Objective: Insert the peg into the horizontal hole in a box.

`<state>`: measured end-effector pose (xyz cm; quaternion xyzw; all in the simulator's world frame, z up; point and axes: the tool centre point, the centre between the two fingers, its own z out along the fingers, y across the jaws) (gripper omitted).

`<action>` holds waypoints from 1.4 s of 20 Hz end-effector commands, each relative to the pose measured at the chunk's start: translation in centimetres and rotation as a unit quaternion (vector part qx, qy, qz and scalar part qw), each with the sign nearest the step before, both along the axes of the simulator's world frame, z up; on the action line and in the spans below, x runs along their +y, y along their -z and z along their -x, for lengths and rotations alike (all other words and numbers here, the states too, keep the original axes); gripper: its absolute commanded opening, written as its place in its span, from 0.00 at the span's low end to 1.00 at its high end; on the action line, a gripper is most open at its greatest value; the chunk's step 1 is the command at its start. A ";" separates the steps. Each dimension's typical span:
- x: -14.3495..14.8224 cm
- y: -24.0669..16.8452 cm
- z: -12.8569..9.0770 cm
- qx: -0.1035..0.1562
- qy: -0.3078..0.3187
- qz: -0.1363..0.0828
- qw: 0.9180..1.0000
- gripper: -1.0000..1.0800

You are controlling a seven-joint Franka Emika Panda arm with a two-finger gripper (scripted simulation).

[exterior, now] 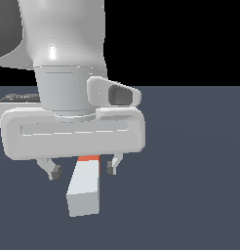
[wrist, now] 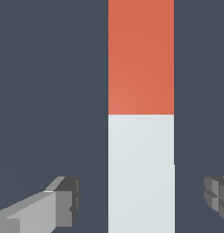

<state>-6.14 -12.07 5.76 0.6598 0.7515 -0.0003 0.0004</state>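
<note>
Your gripper (exterior: 83,171) hangs wide open above the peg (exterior: 85,188), each finger clear of the bar's sides and gripping nothing. The peg lies flat on the dark floor (exterior: 190,171) between the two fingertips (wrist: 63,202), just below them. The wrist view shows you the orange-red end meeting the pale part; the exterior view hides most of that end behind the hand.

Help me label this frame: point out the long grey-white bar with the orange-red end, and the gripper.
Long grey-white square bar with an orange-red end (wrist: 141,173): wrist view, on its pale top face.
Gripper (exterior: 83,169): exterior view, midway between the open jaws' tips.
</note>
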 end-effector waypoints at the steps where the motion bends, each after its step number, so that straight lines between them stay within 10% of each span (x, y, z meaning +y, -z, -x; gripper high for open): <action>1: -0.1 1.3 0.1 0.000 -0.001 0.000 1.000 0.96; 10: -0.2 3.5 0.0 0.000 -0.002 0.000 1.000 0.96; 11: -0.2 3.5 0.0 0.000 -0.002 0.000 1.000 0.00; 28: 0.7 3.2 0.4 0.000 0.010 -0.001 1.000 0.00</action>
